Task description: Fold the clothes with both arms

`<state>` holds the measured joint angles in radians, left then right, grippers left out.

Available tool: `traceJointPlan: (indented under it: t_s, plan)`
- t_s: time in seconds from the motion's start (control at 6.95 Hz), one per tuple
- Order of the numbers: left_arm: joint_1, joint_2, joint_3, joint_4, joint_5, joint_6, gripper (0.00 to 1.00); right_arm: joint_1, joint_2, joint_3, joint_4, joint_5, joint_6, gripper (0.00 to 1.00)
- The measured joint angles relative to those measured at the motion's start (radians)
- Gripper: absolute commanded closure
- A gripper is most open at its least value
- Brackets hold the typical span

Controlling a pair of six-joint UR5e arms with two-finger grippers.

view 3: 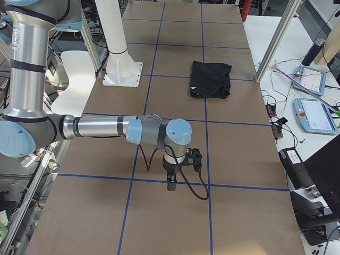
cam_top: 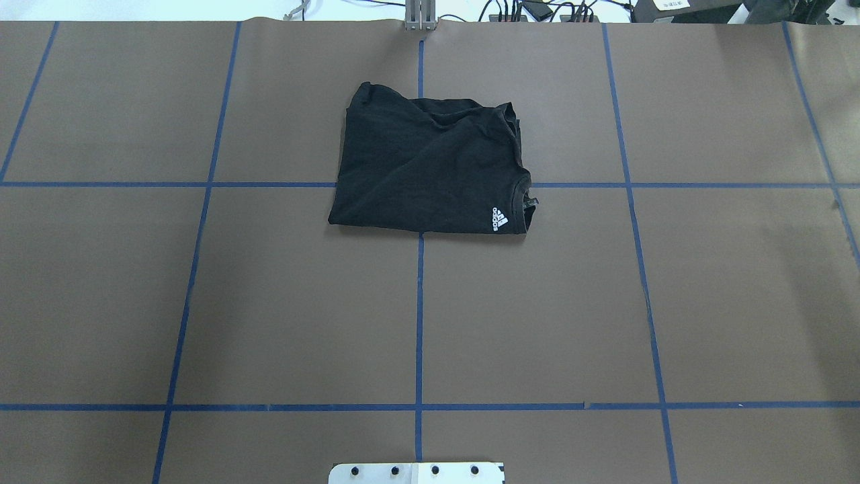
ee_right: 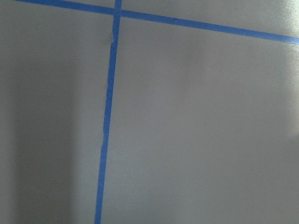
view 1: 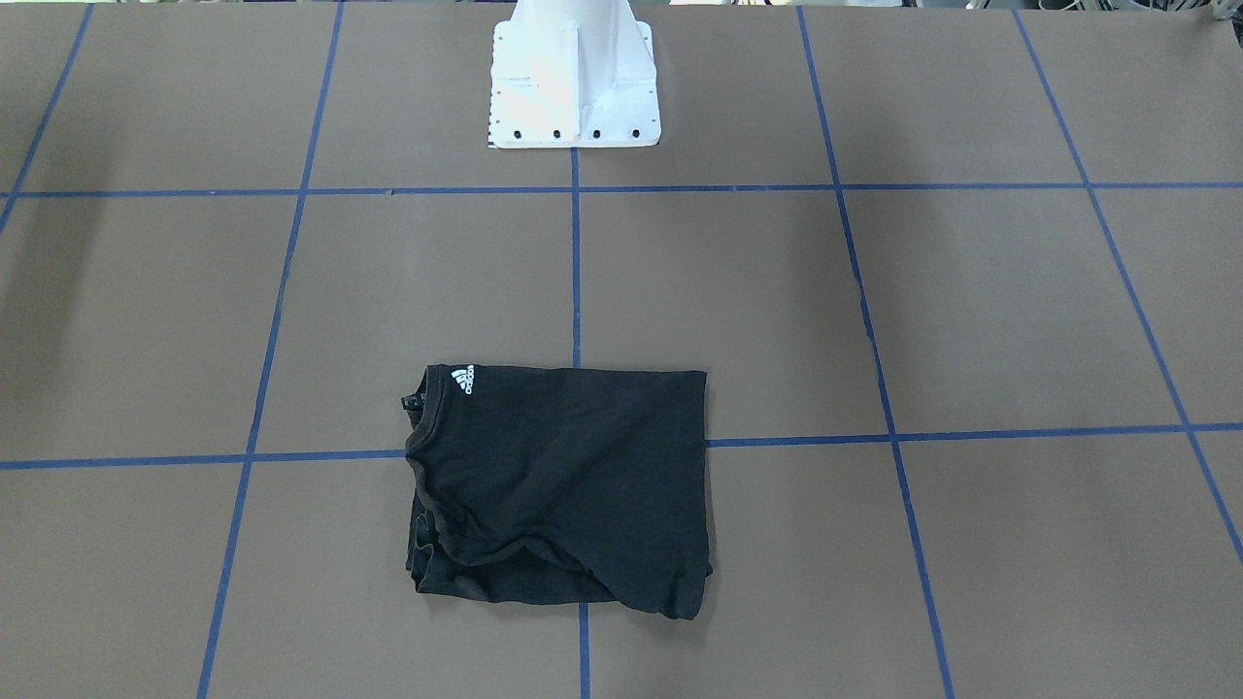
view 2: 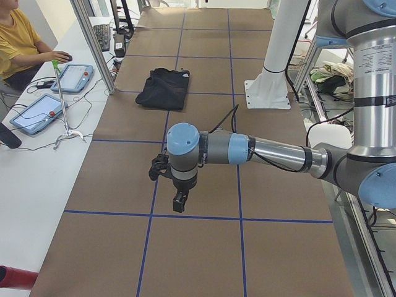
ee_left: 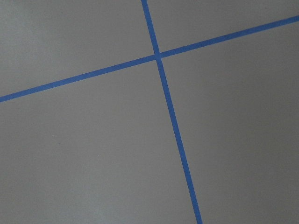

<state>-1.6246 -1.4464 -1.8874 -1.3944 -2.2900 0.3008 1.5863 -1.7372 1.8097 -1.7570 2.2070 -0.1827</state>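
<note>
Black T-shirt (view 1: 563, 485) folded into a compact rectangle on the brown table (view 1: 971, 311), pictured from the operators' side. Lying straight out in front of the white pedestal (view 1: 573, 87), well apart from it, across a crossing of the blue tape lines (view 1: 575, 272). Small white logo (view 1: 463, 379) face up by the collar (view 1: 418, 427), on the corner nearest the pedestal. No front graphic showing. Edge farthest from the pedestal rumpled, with under-layers peeking out.

From overhead: the same T-shirt (cam_top: 423, 168), beyond the pedestal (cam_top: 416, 472), with no arm in frame.

From the table's left end: left arm (view 2: 260, 151) stretched low over bare table on the pedestal's left side, left pincer (view 2: 179, 203) pointing down, well apart from the T-shirt. Cannot tell whether spread or pressed together. One operator (view 2: 18, 43) in yellow seated by two tablets (view 2: 73, 77).

From the right end: right arm (view 3: 101, 127) posed likewise on the pedestal's right side, right pincer (view 3: 172, 183) hanging above the table, equally far from the T-shirt. Again impossible to tell its state.

Both wrist cameras: only table and tape crossings, no fingers, no cloth.

Folding judged done or all but done. At most a squaring-up of the rumpled far edge left.

Count: one T-shirt, two arms, two pincers, one pedestal.
</note>
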Motion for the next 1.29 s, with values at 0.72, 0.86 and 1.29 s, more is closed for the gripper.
traceJointPlan:
  t_s: [0.72,0.86,1.29]
  plan:
    - [-0.003,0.02,-0.004,-0.005,0.009,-0.003,0.0,0.0,0.001,0.0,0.002,0.006,-0.001,0.0]
    - [-0.003,0.02,-0.004,-0.005,0.009,-0.003,0.0,0.0,0.001,0.0,0.002,0.005,-0.001,0.0]
    - [-0.003,0.019,-0.003,-0.005,0.009,-0.003,0.0,0.0,0.001,0.002,0.002,0.006,-0.001,0.0]
